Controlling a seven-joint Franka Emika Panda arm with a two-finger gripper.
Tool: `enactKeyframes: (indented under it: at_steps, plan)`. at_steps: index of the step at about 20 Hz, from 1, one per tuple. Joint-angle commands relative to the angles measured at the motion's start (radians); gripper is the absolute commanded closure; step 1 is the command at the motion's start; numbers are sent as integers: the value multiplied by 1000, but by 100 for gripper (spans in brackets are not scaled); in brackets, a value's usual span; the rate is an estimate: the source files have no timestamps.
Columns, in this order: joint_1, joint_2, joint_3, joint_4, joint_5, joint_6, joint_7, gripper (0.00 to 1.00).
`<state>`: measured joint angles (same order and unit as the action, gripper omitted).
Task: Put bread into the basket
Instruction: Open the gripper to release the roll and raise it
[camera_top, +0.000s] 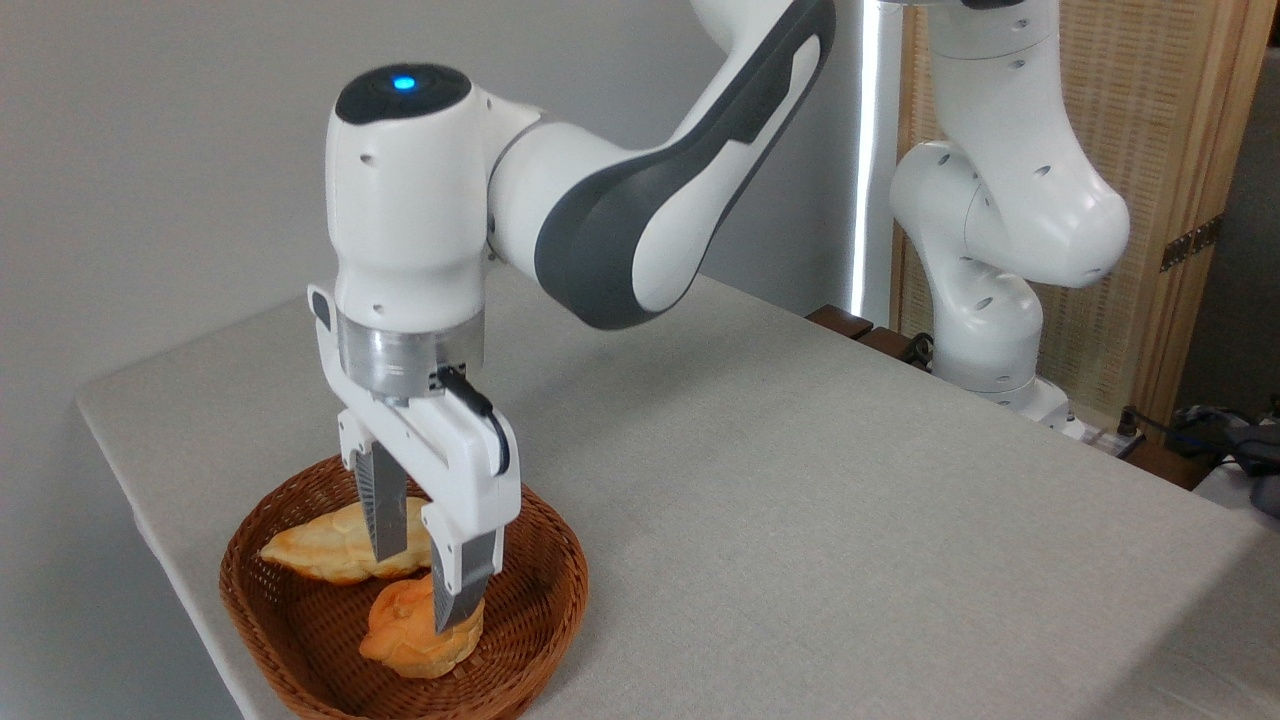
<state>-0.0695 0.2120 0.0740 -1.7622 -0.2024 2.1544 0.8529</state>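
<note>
From where I stand, the single camera looks down at a desk (800, 500) covered with a light grey cloth, and the white robot arm (620, 200) reaches in from the right side toward the left front corner.

The basket (545, 610) sits near that corner of the desk, brown and woven, round and shallow. Inside it I see two pieces of bread. The bread (405, 630) of the task, a small orange-golden bun with a knobbly top, lies on the bottom of the basket, toward the front. Behind it, more to the left, lies a paler long loaf (315, 548), also inside the basket, and the two seem to touch or nearly touch.

The gripper (420, 570) hangs straight down over the basket, with a blue light on top of the wrist. The fingers (458, 590) are spread apart, one in front of the long loaf and the other in front of the bun. The front finger reaches down to the top of the bun, but I cannot tell if it touches it. The fingers do not press the bun from two sides, so they are open and grip nothing.

At the right, behind the desk, the base of the arm stands before a wooden screen (1150, 150)
</note>
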Motion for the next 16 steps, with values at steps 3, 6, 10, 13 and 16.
enactKeyframes:
  at_steps: [3,6,10,13,16]
  plan:
    - [2,-86,-6,76,1,-261,-34,0]
    - [2,-152,-10,82,5,-394,-37,0]
    - [4,-210,-43,82,23,-513,-78,0]
    - [4,-220,-85,82,75,-531,-138,0]
    - [5,-224,-131,82,138,-528,-179,0]
